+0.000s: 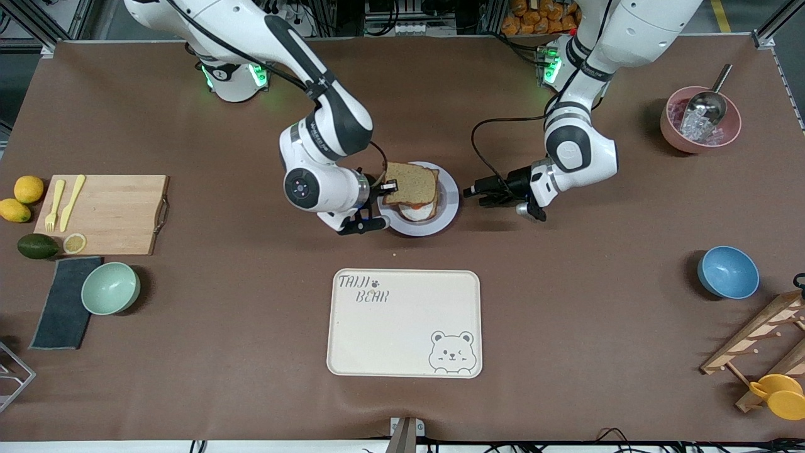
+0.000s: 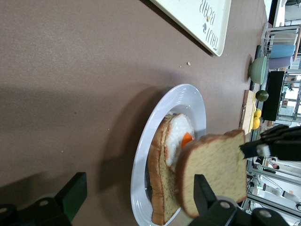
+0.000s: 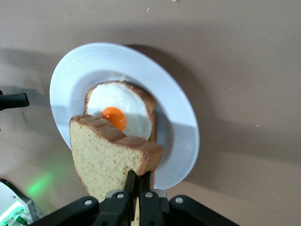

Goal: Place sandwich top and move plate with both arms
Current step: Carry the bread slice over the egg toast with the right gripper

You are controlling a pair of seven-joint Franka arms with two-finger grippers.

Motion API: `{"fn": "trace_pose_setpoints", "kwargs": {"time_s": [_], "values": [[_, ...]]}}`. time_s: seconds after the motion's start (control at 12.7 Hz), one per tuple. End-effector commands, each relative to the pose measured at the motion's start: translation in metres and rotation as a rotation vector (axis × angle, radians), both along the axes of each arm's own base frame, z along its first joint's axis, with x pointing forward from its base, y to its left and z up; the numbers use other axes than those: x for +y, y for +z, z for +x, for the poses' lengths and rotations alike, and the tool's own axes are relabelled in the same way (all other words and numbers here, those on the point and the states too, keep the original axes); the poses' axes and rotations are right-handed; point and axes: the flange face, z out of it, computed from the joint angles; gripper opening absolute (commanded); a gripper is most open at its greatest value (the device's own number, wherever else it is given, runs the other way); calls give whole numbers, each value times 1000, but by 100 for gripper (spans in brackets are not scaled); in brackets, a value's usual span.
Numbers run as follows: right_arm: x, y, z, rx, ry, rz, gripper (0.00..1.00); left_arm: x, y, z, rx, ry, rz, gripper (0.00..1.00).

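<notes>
The sandwich top [image 1: 412,182] is pinched in the right gripper [image 1: 388,187] above the egg-topped slice [image 3: 123,110] on the plate [image 1: 448,217], while the left gripper [image 1: 473,194], jaws spread, is held beside the plate.

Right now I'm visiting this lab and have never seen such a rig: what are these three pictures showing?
Two white robot arms work at a brown table. One picture looks down from a high camera facing them; the other two come from cameras on each arm's wrist. The right claw is shut on a plain bread slice, the sandwich top, holding it over a second slice with a fried egg on the plate. The left claw waits beside the plate, toward the left arm's end, holding nothing. A cream bear-printed tray lies nearer the front camera.
</notes>
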Motion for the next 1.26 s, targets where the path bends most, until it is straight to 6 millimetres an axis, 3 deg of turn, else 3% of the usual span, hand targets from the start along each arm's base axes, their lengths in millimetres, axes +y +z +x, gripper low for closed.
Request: {"fn": "trace_pose_setpoints", "kwargs": {"time_s": [0.0, 0.08, 0.32, 0.47, 0.63, 0.79, 0.87, 1.18], "values": [[13, -2, -14, -13, -38, -1, 0, -2, 1, -1, -17, 15, 3, 100], [15, -4, -16, -12, -36, -3, 0, -2, 1, -1, -18, 15, 2, 100], [5, -18, -8, 2, -66, -21, 26, -2, 0, -1, -16, 17, 2, 100], [-3, -21, -2, 8, -88, -31, 56, -8, 1, 1, -19, 16, -5, 100], [-15, -20, 9, 2, -104, -35, 100, -25, 0, -4, -5, 38, -22, 100], [-24, -10, 21, -11, -114, -24, 100, -26, -1, -2, -4, 52, -18, 100], [-40, -9, 32, -8, -133, -25, 100, -27, -2, -2, -2, 57, -21, 100], [-130, 40, 82, 64, -111, -93, 100, -34, -8, -3, 13, 65, -28, 100]]}}
